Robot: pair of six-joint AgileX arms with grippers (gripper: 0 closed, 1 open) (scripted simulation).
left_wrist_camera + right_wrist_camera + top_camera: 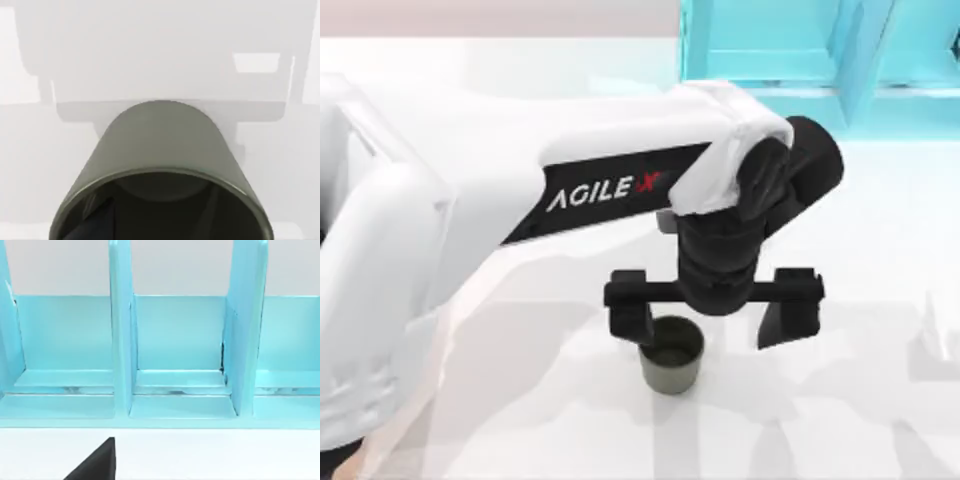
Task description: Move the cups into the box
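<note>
The dark olive-grey cup point(672, 358) stood upright on the white worktop point(860, 420), near the middle. Our left gripper point(712, 322) hung over it with fingers point(631, 322) spread wide, one finger at the cup's left rim, the other well to its right. Farther back stood the turquoise frame point(800, 45).
</note>
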